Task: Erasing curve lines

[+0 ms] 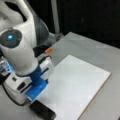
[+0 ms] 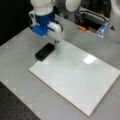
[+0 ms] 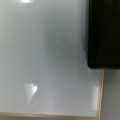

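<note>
The white board (image 1: pixel 77 85) (image 2: pixel 80 75) lies on the grey table. No curve lines show on it in any view; its surface looks plain white, with only a faint pale streak (image 3: pixel 60 44) in the wrist view. A black eraser block (image 1: pixel 43 110) (image 2: pixel 45 51) (image 3: pixel 105 32) rests along the board's short side, partly over the edge. My gripper (image 2: pixel 56 40) hangs well above the eraser, off to one side. In a front view the arm hides its fingers; the blue mount (image 1: pixel 37 85) sits well above the eraser. The wrist view shows no fingers.
A small orange object (image 1: pixel 48 50) (image 2: pixel 81 28) lies on the table beyond the board, near the arm's base. The board's wooden edge (image 3: pixel 101 95) runs close to the eraser. A dark perforated mat (image 2: pixel 15 107) sits at a front view's bottom left.
</note>
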Controlling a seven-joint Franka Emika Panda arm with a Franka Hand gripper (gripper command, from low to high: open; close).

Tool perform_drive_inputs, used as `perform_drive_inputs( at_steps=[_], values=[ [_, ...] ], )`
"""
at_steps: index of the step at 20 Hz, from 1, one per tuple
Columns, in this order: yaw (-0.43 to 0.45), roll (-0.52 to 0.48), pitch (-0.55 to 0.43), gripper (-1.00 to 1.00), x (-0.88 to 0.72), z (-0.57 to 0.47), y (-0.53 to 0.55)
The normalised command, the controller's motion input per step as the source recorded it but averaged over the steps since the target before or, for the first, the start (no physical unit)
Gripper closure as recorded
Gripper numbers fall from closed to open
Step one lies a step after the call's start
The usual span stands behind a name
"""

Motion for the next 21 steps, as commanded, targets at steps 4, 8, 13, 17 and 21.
perform_drive_inputs(
  at_steps=[4, 8, 13, 17, 21],
  values=[
    [0.034, -0.096, 0.058, -1.0, -0.14, 0.15, 0.51],
    [-0.023, -0.026, 0.007, -1.0, -0.15, 0.09, 0.54],
    [-0.096, -0.051, -0.027, -1.0, -0.16, 0.06, 0.55],
    [-0.097, -0.113, -0.098, -1.0, -0.13, 0.0, 0.41],
    [-0.081, -0.144, -0.126, -1.0, -0.11, -0.1, 0.25]
  ],
)
